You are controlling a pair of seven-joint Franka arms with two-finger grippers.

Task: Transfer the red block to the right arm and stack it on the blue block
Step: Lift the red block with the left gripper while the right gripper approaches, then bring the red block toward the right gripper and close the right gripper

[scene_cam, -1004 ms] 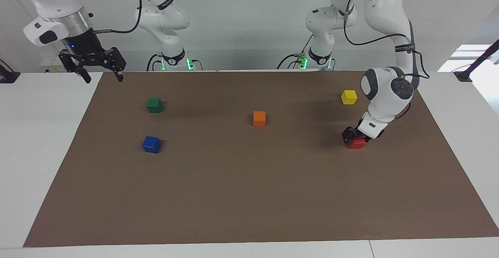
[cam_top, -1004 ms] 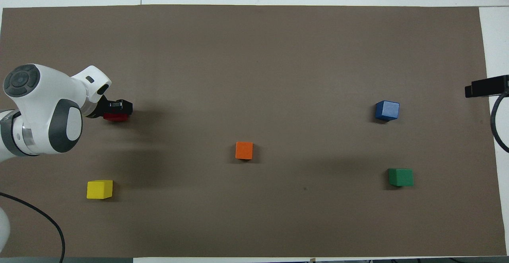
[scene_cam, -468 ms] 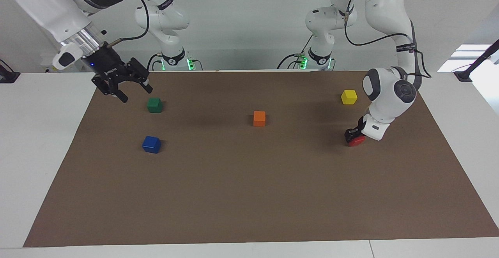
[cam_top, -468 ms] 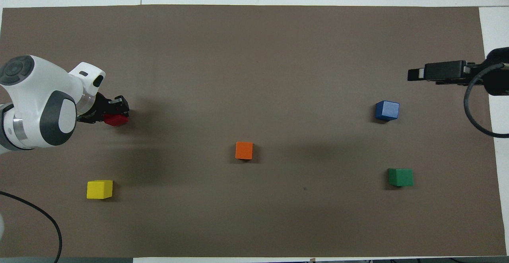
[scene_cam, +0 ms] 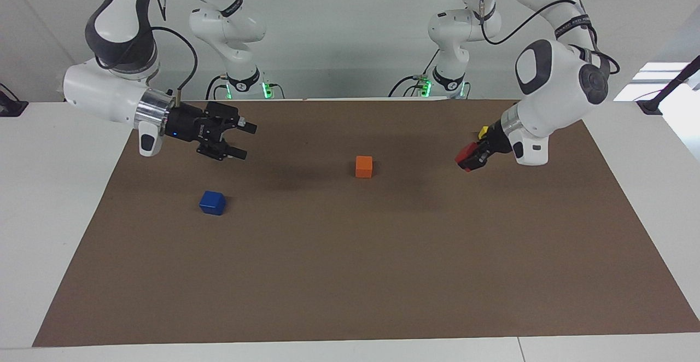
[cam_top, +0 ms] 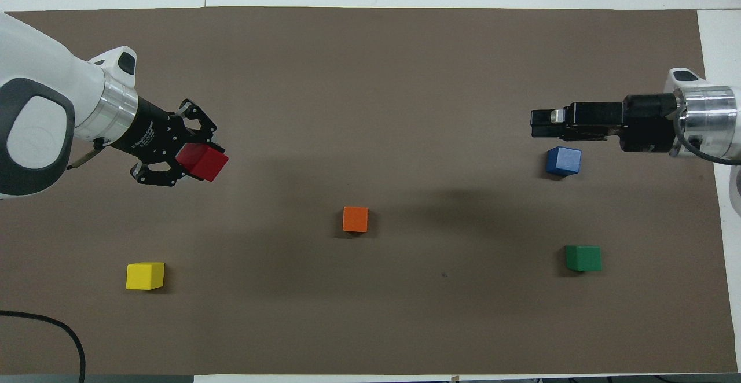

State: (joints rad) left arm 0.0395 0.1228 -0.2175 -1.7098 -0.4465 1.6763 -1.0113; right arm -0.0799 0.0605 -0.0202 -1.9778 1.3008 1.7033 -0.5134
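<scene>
Fingers [cam_top: 186,142] around red block [cam_top: 202,162], aloft.

Robotics laboratory. Evidence: two white jointed arms [scene_cam: 552,72] bolted at one edge of a white table [scene_cam: 54,187], bases lit green; a plain brown mat [scene_cam: 350,274] as work surface; small coloured cubes [cam_top: 355,219] spread apart; bare white walls, loose cabling.
</scene>
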